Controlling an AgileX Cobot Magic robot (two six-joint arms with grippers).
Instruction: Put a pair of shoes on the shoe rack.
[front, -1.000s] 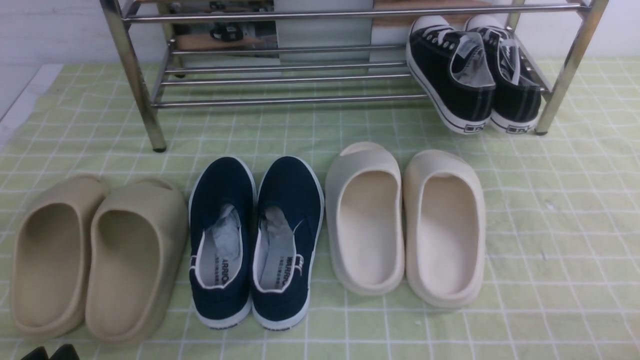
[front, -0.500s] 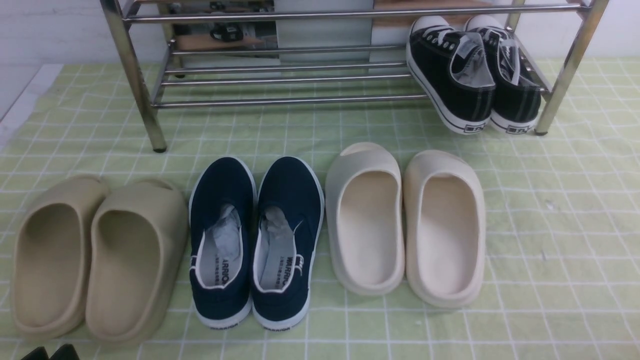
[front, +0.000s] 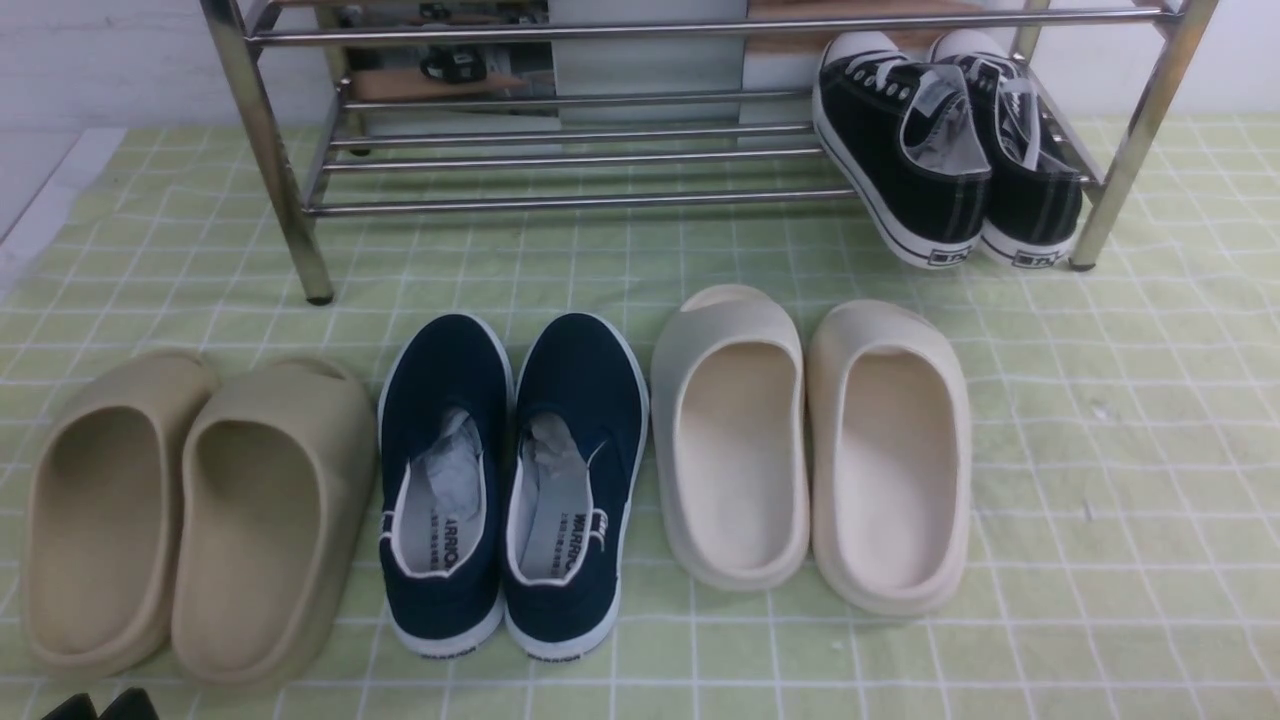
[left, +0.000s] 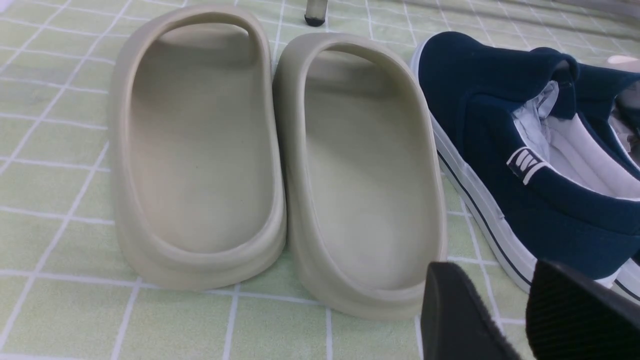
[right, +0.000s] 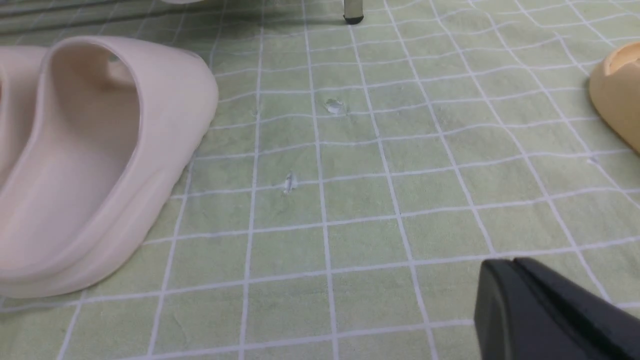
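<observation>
The pair of shoes, two black lace-up sneakers (front: 945, 160), rests side by side at the right end of the shoe rack's (front: 560, 200) lower shelf, toes toward the back and heels tilted down over the front bar. No gripper touches them. My left gripper (front: 98, 706) shows only as two dark fingertips at the bottom left corner of the front view. In the left wrist view that gripper (left: 500, 295) is open and empty, low in front of the tan slides and a navy shoe. My right gripper (right: 512, 267) is shut on nothing, over bare cloth.
On the green checked cloth (front: 1120, 450) in front of the rack stand three pairs in a row: tan slides (front: 180, 510), navy slip-ons (front: 510, 480) and cream slides (front: 810, 440). A pale orange shoe edge (right: 617, 95) shows in the right wrist view. A rack leg (front: 290, 230) stands behind the slip-ons.
</observation>
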